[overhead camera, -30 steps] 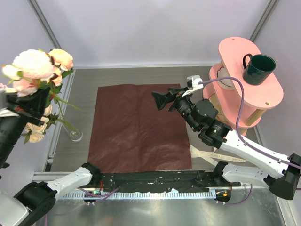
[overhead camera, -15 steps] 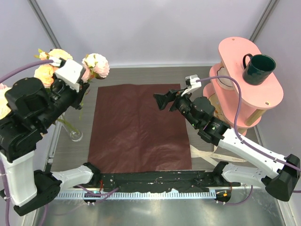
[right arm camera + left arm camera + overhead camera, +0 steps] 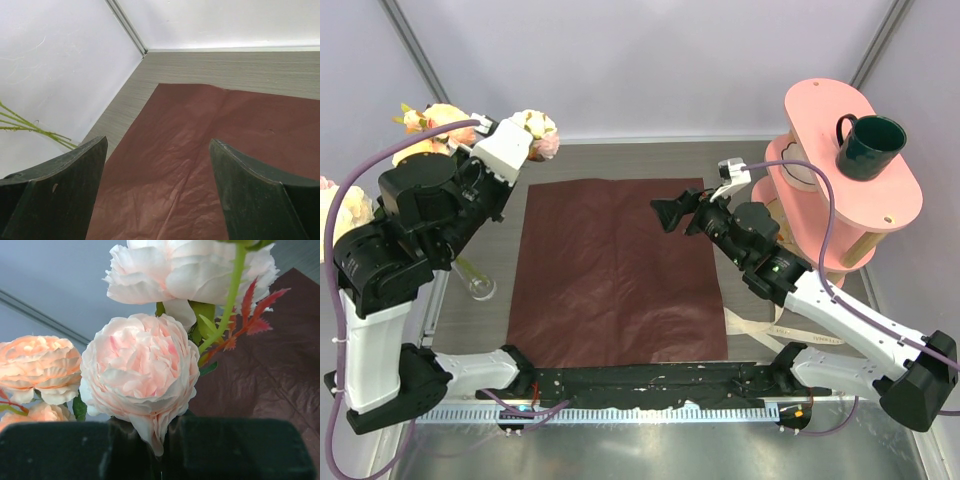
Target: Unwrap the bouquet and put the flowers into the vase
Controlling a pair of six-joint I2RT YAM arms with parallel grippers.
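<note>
My left gripper (image 3: 162,442) is shut on the stems of the flowers (image 3: 142,375), a bunch of pink and cream roses held high over the table's back left corner (image 3: 535,130). Thin green stems (image 3: 466,268) slant down toward the vase (image 3: 480,287), a small clear glass at the table's left edge; I cannot tell whether they reach into it. The bouquet's dark red paper (image 3: 615,270) lies spread flat mid-table. Above the paper's right back corner hangs my right gripper (image 3: 670,212), open and with nothing between its fingers (image 3: 60,190).
A cream ribbon (image 3: 752,326) lies on the table right of the paper, under the right arm. At the back right stands a pink two-tier shelf (image 3: 900,200) with a dark green mug (image 3: 868,145) on top. Metal frame posts rise at both back corners.
The left arm has swung up and toward the back, carrying the flowers from the far left to the back left corner. The right gripper has barely shifted and stays open.
</note>
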